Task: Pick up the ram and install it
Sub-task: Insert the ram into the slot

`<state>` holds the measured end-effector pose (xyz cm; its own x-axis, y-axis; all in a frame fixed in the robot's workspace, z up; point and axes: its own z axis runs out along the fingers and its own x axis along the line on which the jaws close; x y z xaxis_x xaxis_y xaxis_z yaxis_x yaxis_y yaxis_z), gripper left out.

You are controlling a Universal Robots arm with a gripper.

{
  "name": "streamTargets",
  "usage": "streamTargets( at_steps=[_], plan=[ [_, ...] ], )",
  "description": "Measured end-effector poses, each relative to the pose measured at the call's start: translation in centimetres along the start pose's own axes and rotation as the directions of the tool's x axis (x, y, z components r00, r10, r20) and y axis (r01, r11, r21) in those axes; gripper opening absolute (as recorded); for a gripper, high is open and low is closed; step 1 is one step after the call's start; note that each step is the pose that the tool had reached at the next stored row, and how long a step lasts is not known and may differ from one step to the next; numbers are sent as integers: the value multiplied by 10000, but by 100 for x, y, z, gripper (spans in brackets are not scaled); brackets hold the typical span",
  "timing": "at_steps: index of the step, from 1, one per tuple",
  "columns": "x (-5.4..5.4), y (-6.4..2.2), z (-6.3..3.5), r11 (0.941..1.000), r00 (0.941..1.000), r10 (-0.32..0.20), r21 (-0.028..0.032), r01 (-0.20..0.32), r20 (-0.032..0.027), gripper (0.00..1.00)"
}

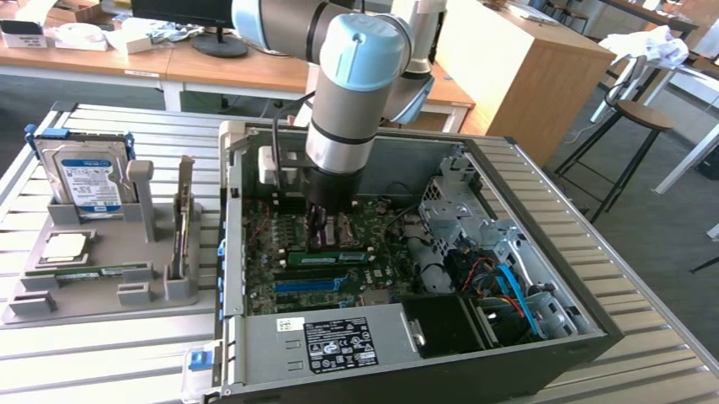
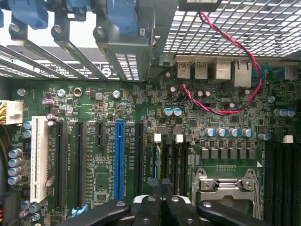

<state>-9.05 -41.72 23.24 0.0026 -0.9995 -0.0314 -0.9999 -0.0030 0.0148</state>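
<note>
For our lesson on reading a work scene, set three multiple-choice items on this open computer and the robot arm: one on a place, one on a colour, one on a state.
1. Where is the boxy silver hard drive with the blue-white label?
A) upright in the grey plastic holder, at the exterior view's left of the open black computer case
B) inside the case
C) on a wooden desk

2. What colour is the long slot between black slots on the green motherboard?
A) red
B) blue
C) yellow

3. How is the black gripper?
A) wide open over the holder
B) shut, down inside the case
C) raised clear of the case

Answers: 1 A, it stands in the holder beside the case; 2 B, the wrist view shows it blue; 3 B, its fingers meet over the motherboard.
</note>
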Motion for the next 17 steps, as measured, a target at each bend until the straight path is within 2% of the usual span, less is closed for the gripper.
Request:
streamTargets(
  at_steps=[17],
  plan=[
    [-18,-1,20,10000,10000,0,2,0,3,10]
  ],
)
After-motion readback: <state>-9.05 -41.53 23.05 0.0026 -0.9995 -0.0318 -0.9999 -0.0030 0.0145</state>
